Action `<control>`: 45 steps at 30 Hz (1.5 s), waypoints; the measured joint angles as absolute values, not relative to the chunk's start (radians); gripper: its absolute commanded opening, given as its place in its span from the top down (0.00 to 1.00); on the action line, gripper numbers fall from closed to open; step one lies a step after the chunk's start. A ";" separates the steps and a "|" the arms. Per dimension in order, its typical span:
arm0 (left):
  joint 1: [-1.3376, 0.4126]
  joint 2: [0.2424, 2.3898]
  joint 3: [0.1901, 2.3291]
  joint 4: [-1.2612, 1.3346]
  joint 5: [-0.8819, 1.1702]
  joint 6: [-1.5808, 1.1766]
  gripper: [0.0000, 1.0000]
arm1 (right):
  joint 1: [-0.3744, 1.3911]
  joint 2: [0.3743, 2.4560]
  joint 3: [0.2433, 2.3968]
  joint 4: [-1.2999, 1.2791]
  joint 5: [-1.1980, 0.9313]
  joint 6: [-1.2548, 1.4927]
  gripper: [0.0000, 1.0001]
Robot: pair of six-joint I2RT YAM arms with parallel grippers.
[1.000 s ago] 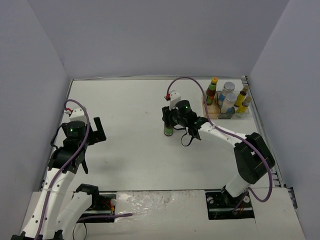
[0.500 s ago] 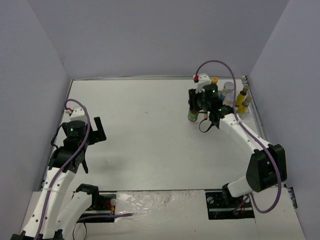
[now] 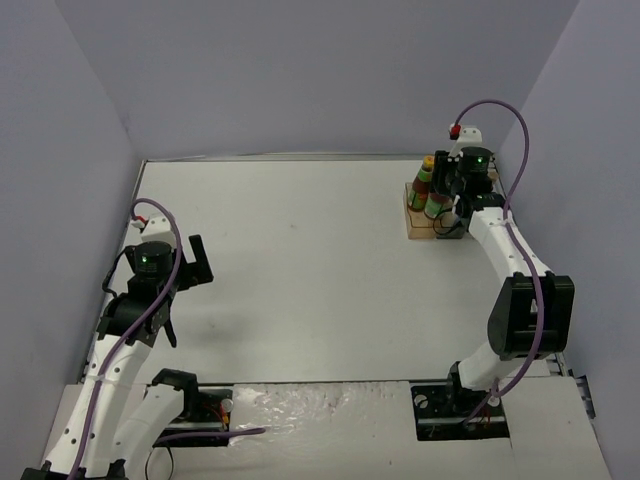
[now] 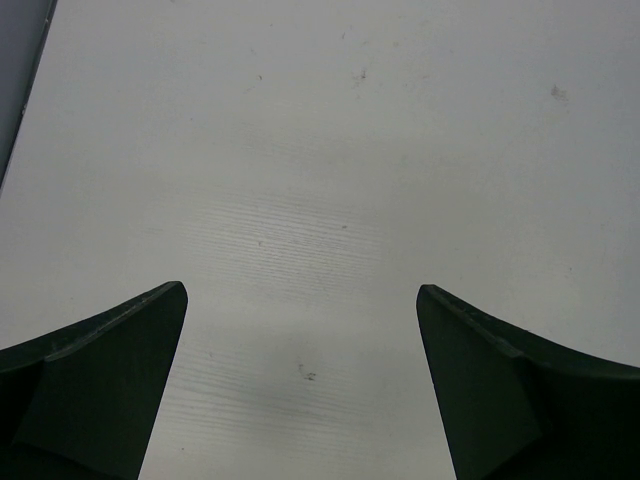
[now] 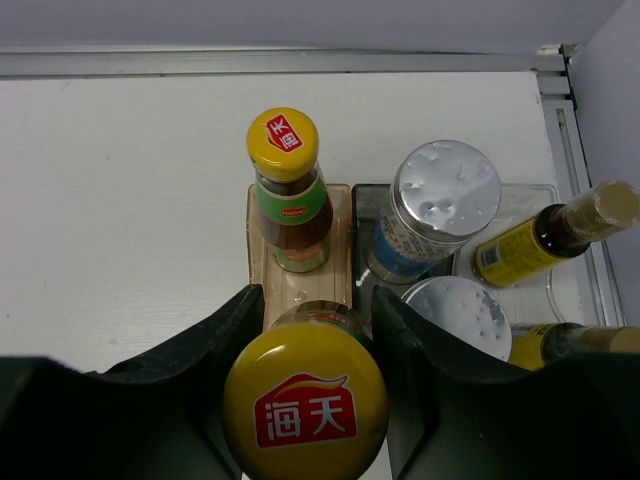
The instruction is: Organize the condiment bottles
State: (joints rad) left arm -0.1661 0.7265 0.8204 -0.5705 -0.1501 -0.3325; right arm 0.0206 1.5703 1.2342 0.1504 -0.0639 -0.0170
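Now right gripper (image 5: 312, 335), clenched on bottle (image 5: 305, 405), is at tray (image 5: 285, 288), not mid-table; last one nearly placed; left gripper (image 4: 300, 340) released

Compartment tray (image 3: 414, 226) at the far right corner of a white table (image 3: 290, 260), orange section on the left, clear grey section on the right. Lies near a metal rail (image 5: 270, 62) along the far edge. Pale walls (image 3: 300, 70) on three sides.

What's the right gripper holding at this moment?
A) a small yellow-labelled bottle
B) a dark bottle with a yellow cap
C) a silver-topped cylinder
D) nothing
B: the right wrist view shows the right gripper with its fingers pressed against both sides of the yellow-capped dark bottle.
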 measured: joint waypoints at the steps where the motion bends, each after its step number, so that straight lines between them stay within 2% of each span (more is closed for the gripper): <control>1: -0.166 0.728 0.820 -0.570 -0.149 -0.332 0.03 | 0.016 1.589 1.236 0.157 -0.066 -0.017 1.00; 18: -0.162 0.745 0.820 -0.570 -0.132 -0.332 0.03 | 0.014 1.679 1.255 0.223 -0.088 -0.004 1.00; 27: -0.162 0.752 0.820 -0.570 -0.131 -0.329 0.03 | 0.014 1.691 1.185 0.263 -0.096 0.015 1.00; 31: -0.162 0.752 0.820 -0.570 -0.131 -0.329 0.03 | 0.014 1.713 1.138 0.285 -0.096 0.019 0.93; 33: -0.162 0.753 0.820 -0.570 -0.131 -0.329 0.03 | 0.014 1.717 1.125 0.315 -0.096 0.022 0.86; 36: -0.162 0.753 0.820 -0.570 -0.131 -0.329 0.03 | 0.014 1.717 1.107 0.350 -0.096 0.023 0.64; 39: -0.162 0.753 0.820 -0.570 -0.131 -0.329 0.03 | 0.014 1.717 1.098 0.368 -0.096 0.025 0.35; 45: -0.162 0.752 0.820 -0.570 -0.128 -0.329 0.03 | 0.015 1.702 1.088 0.371 -0.096 0.038 0.12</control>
